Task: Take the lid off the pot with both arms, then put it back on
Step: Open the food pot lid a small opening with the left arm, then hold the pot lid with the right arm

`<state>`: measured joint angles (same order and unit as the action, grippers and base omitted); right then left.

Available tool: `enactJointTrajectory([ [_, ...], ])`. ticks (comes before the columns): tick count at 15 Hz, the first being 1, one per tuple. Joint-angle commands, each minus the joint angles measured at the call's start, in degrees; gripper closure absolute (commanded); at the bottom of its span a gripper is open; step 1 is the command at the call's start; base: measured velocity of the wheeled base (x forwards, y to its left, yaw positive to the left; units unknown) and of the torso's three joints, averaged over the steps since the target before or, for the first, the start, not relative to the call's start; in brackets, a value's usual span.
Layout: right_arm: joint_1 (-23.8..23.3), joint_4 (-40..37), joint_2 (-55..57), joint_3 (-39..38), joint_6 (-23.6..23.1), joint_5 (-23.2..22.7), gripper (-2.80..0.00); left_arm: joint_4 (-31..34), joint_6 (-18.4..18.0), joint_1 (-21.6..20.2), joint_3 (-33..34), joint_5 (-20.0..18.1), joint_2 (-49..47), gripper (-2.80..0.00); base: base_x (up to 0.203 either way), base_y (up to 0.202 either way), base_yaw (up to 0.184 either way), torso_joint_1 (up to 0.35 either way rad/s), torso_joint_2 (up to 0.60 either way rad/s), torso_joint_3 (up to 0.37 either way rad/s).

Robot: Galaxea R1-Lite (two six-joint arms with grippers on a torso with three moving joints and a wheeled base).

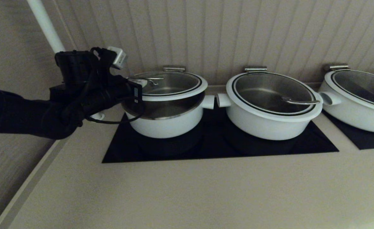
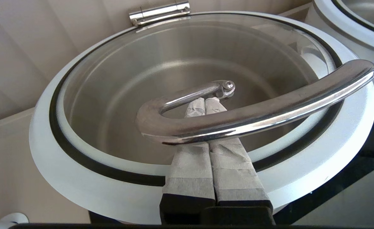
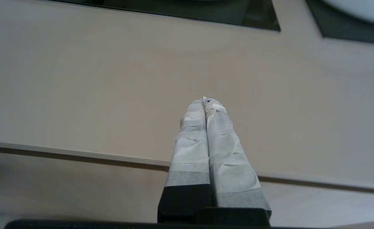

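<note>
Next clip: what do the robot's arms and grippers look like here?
The left arm is matte black with loose black cables looped around its wrist and a small pale grey box on top. The left gripper has two long tapered fingers wrapped in pale grey tape over black bases. The right gripper looks alike, its tape wrinkled and frayed at the tip.

You see a dim, warm-toned head view with soft shadows under each pot (image 1: 164, 122). In the left wrist view, bright glare streaks the steel handle (image 2: 253, 111). The frame's bottom edge is blurred.
</note>
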<state>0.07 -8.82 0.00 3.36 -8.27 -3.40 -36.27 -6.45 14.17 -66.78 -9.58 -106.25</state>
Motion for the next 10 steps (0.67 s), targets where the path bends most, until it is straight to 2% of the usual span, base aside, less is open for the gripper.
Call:
enactJointTrajectory([
  [1,0.01,3.11,0.09,-0.22,-0.78,-0.37,0.00,-0.29,-0.06,-0.02,-0.19,0.00,0.17,0.00,0.000,0.000,0.000,0.000,0.00,0.000],
  [4,0.01,2.88,0.79,3.02,-0.79,-1.19,0.00,-0.38,-0.06,-0.02,-0.28,0.00,-0.01,0.00,0.000,0.000,0.000,0.000,0.00,0.000],
  [7,0.03,3.22,7.88,7.17,-0.82,-3.13,0.00,-0.55,0.12,-0.02,-0.28,-0.09,-0.01,0.00,0.000,0.000,0.000,0.000,0.00,0.000],
  [10,0.43,6.15,17.99,9.50,-4.46,-4.75,0.00,-0.64,0.12,-0.10,-0.76,-0.09,-0.09,0.00,0.000,0.000,0.000,0.000,0.00,0.000],
])
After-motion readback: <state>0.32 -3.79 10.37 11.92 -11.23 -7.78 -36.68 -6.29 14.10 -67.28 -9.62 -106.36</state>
